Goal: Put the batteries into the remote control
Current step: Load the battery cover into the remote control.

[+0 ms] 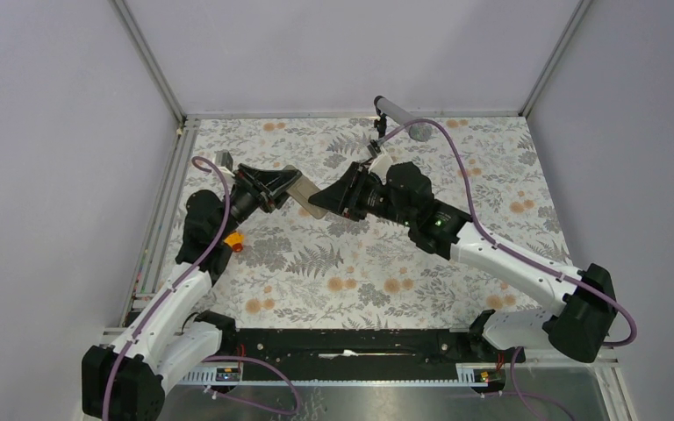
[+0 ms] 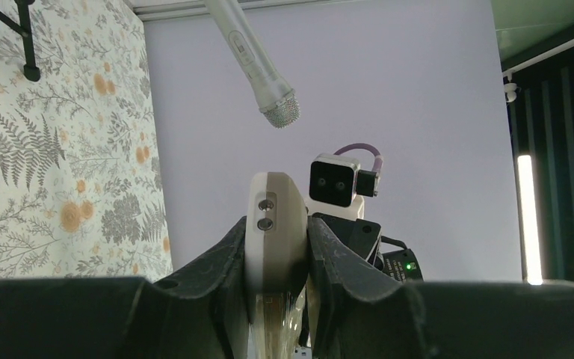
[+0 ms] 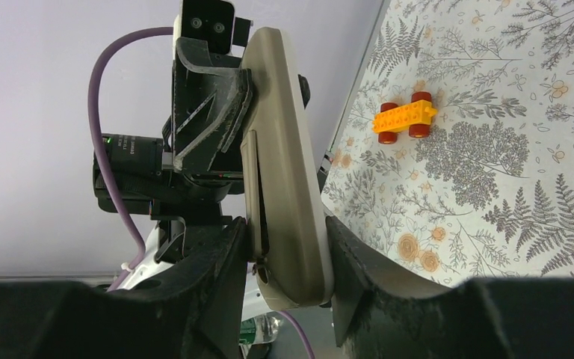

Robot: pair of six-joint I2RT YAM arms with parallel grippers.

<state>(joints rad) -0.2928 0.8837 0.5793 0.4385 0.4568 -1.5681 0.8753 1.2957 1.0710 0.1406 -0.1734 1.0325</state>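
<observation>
Holds remote control [image 1: 305, 198] aloft over counter's [image 1: 360, 272] middle with left gripper [image 1: 283, 187] and right gripper [image 1: 331, 200] each closed on one end; appears mid-regrasp, calls next for presenting its back for loading.

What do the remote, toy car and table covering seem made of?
The remote control looks like smooth beige-grey moulded plastic: soft sheen, seam lines. The toy car: glossy orange studded plastic, red wheels. The table covering: matte fern-printed sheet, cloth or vinyl unclear.
</observation>
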